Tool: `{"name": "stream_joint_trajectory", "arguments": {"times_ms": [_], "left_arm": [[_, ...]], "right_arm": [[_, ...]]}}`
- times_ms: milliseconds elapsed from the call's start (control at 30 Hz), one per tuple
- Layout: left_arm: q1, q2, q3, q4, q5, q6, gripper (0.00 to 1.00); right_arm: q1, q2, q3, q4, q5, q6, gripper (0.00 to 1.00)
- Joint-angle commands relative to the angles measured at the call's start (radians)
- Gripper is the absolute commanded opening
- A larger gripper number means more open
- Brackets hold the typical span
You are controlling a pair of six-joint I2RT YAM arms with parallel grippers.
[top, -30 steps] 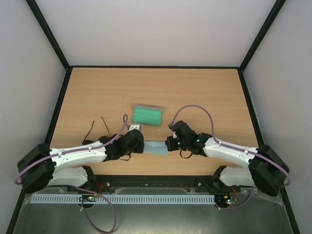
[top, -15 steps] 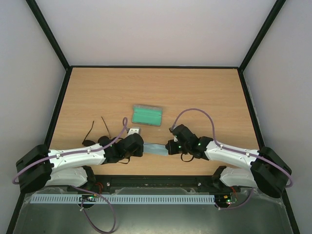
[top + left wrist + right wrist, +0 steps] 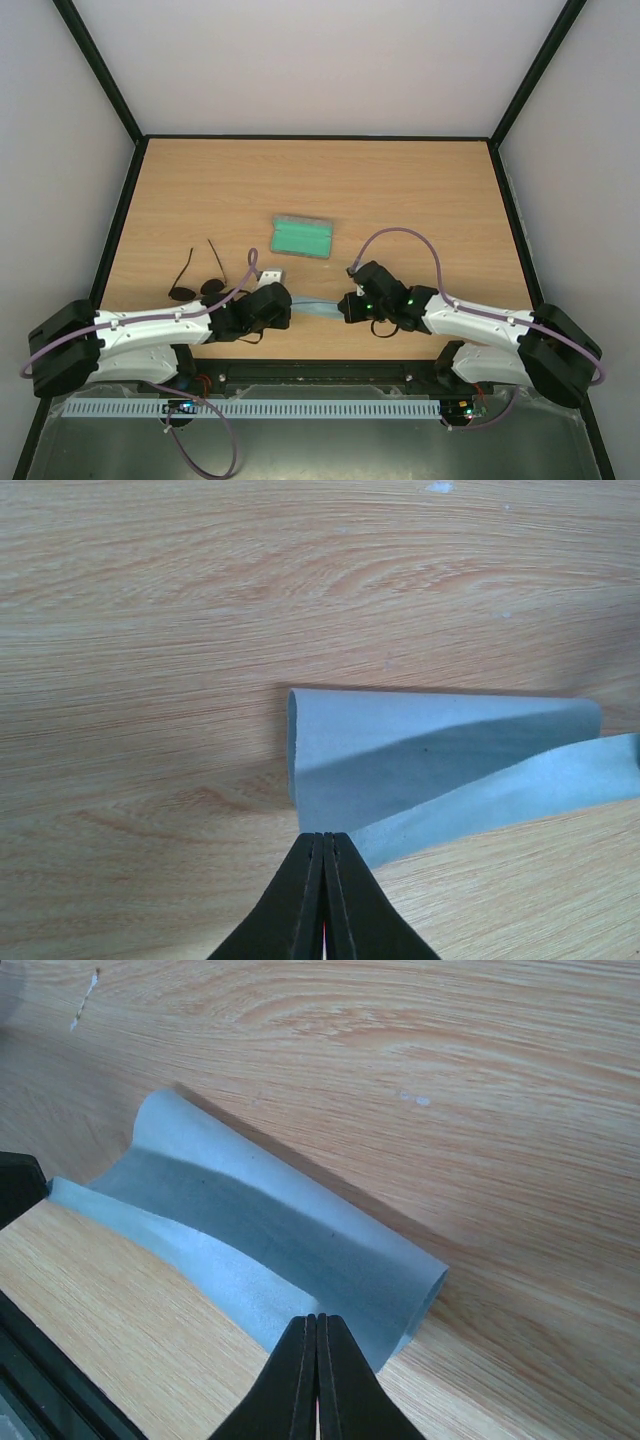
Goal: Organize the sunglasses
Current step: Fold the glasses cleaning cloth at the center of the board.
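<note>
Cloth (image 3: 316, 307), light blue-grey, is stretching between my two end effectors near the front edge of the tabletop (image 3: 400, 190). The left end effector (image 3: 290, 308) is reaching in from the left and the right end effector (image 3: 343, 305) from the right, and they are facing each other across the fabric.

On the left wrist feed I am seeing the left end effector (image 3: 325, 845) with its fingers (image 3: 300, 900) pressed fully together and pinching the near edge of the cloth (image 3: 420, 770). The fabric is doubling over on itself. One layer is lying on the wood while a narrower strip is running off to the right.

On the right wrist feed the right end effector (image 3: 317, 1325) is likewise closed tight, its tips biting the near edge of the cloth (image 3: 270, 1230). From there the cloth is curling up in a soft roll and running toward the other end effector at the left edge of the picture.

The sunglasses (image 3: 211, 287) are lying on the tabletop to the left of the left end effector, just beyond the left arm. Their thin arms are spreading open toward the far side, and neither end effector is touching them. The case (image 3: 303, 237) is sitting open further back, its green lining facing up, apart from both the sunglasses and the cloth.
</note>
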Motion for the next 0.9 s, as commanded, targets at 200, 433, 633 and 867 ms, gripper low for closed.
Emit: {"name": "stream_joint_trajectory", "arguments": {"times_ms": [200, 433, 633, 867], "left_arm": [[-0.009, -0.047, -0.011, -0.043, -0.030, -0.022, 0.02], [-0.014, -0.041, -0.012, -0.037, -0.028, -0.023, 0.02], [-0.026, -0.038, -0.014, -0.032, -0.025, -0.033, 0.02], [-0.042, -0.020, -0.015, -0.014, -0.024, -0.047, 0.02]], "right_arm": [[0.015, -0.048, -0.019, 0.003, 0.014, 0.018, 0.01], [0.015, -0.054, -0.030, 0.007, 0.014, 0.021, 0.01], [0.015, -0.052, -0.036, 0.014, 0.012, 0.023, 0.01], [0.016, -0.037, -0.034, 0.018, 0.016, 0.017, 0.01]]}}
